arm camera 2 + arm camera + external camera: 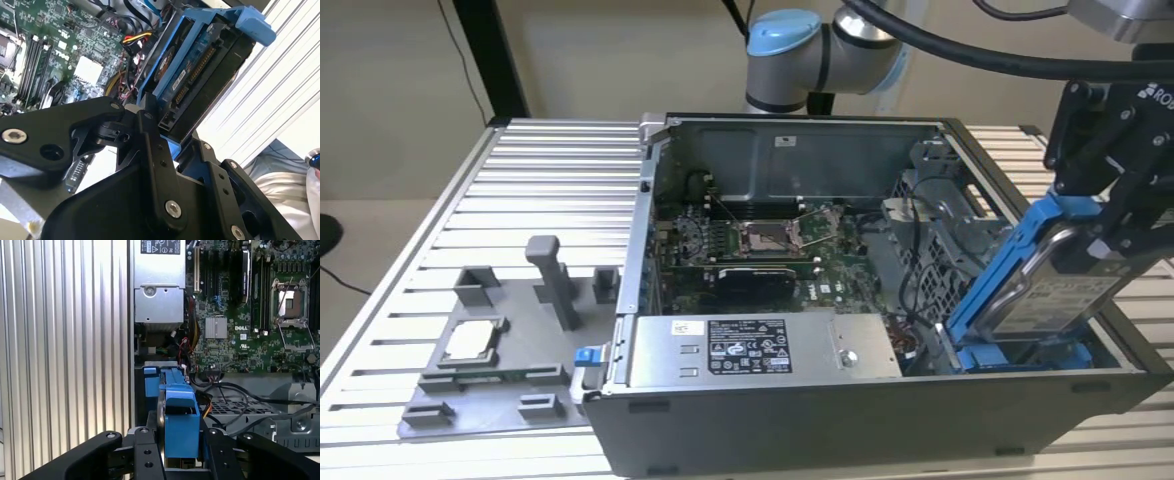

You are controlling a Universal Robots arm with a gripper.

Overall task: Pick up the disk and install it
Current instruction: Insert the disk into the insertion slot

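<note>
Hand (pixel 182 452) clamped tight on the disk (pixel 1047 290), fingers (pixel 145 460) pinching its blue frame from both sides. The disk hangs tilted over the computer case (pixel 854 390), its lower end dipping into the case's corner at the exterior view's right. Pick-up's done, I'd say; this is the install, and seating it calls for squaring the frame with the case wall. Loose cables (pixel 225 390) crowd it inside the case. The grey power box (pixel 747 345) lies along the case's front wall.
</note>
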